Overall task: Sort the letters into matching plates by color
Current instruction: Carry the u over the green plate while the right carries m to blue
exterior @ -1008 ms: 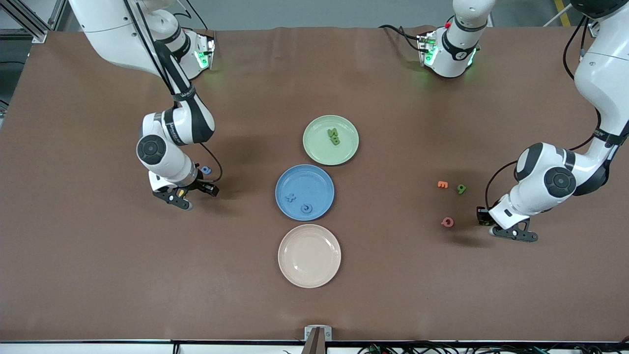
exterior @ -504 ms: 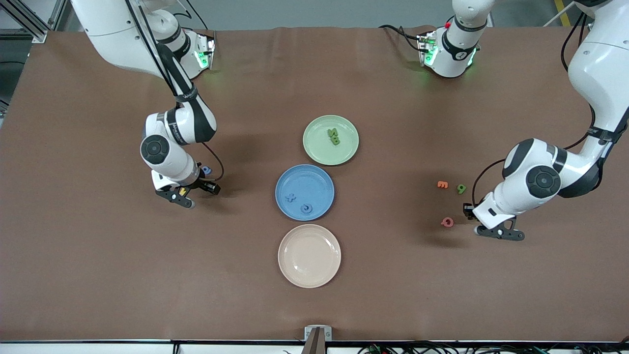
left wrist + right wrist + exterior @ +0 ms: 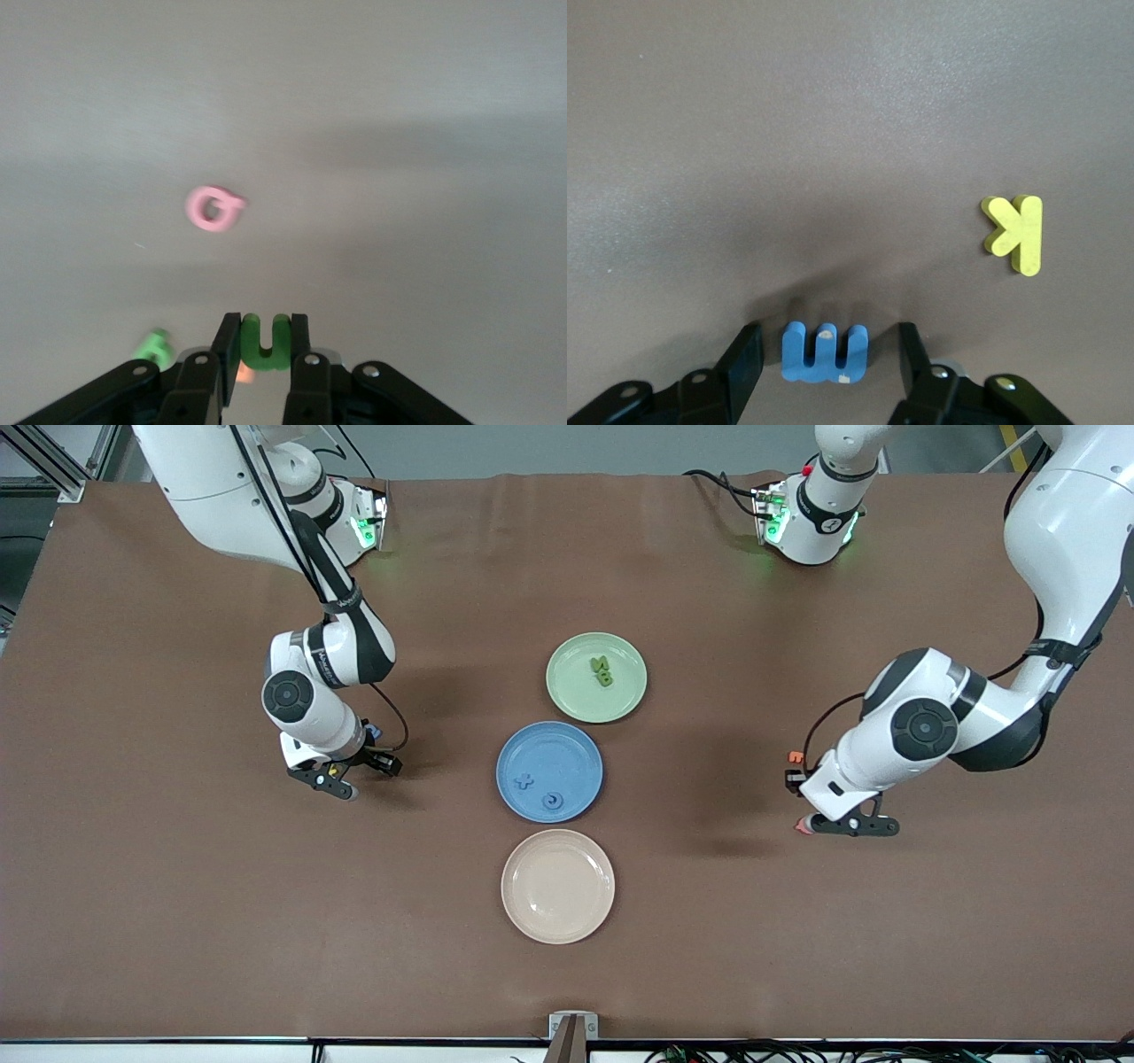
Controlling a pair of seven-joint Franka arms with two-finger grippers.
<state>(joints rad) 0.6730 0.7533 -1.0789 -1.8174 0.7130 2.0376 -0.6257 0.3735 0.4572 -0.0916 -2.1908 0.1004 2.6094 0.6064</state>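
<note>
My left gripper (image 3: 849, 825) is shut on a green U-shaped letter (image 3: 266, 343) and holds it above the table, over a pink letter (image 3: 213, 208). Another green letter (image 3: 152, 347) lies under it. My right gripper (image 3: 326, 779) is open and low at the right arm's end; a blue letter (image 3: 824, 352) stands between its fingers without touching them. A second blue letter (image 3: 373, 732) peeks out beside that arm. The pale green plate (image 3: 567, 691) holds two green letters (image 3: 602, 671). The blue plate (image 3: 567, 748) holds two blue letters (image 3: 524, 782).
A beige plate (image 3: 557, 886) lies nearer to the front camera than the blue plate. A yellow K (image 3: 1016, 234) lies near my right gripper. An orange letter (image 3: 795, 757) and the pink letter (image 3: 803, 825) show partly beside my left arm.
My left gripper has moved toward the table's middle with the green letter, now covering the pink and green letters in the front view. My right gripper has shifted slightly.
</note>
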